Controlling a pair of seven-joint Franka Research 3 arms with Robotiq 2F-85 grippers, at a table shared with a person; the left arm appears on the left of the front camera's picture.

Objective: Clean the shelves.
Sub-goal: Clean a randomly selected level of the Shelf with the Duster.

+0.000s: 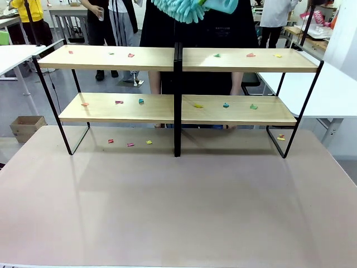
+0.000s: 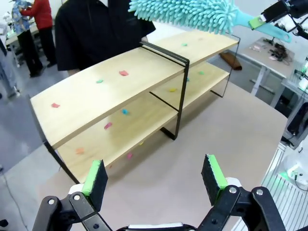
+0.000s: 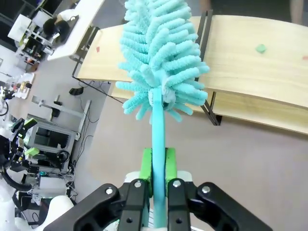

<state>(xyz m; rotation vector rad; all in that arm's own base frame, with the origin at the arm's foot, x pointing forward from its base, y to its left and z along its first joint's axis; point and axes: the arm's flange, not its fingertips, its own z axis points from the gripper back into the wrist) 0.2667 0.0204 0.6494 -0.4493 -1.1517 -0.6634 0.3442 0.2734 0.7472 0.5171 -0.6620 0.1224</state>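
Note:
The shelves [image 1: 111, 58] stand across the far half of the table, two light wooden boards on a black frame with a centre post [image 1: 177, 100]. Small coloured paper scraps [image 1: 131, 55] lie on both boards and on the tabletop beneath. My right gripper [image 3: 159, 168] is shut on the handle of a fluffy teal duster [image 3: 161, 62], whose head hangs above the top board near the centre post [image 3: 207, 29]. The duster [image 1: 184, 8] shows at the top edge of the front view. My left gripper [image 2: 155, 178] is open and holds nothing, hovering over the table in front of the shelves [image 2: 110, 86].
A person in black [image 1: 195, 33] stands right behind the shelves. The grey table [image 1: 178, 206] stretches bare in front of the rack. A white table [image 1: 334, 89] is at the right, another at the far left, and a cardboard box [image 1: 27, 125] sits on the floor.

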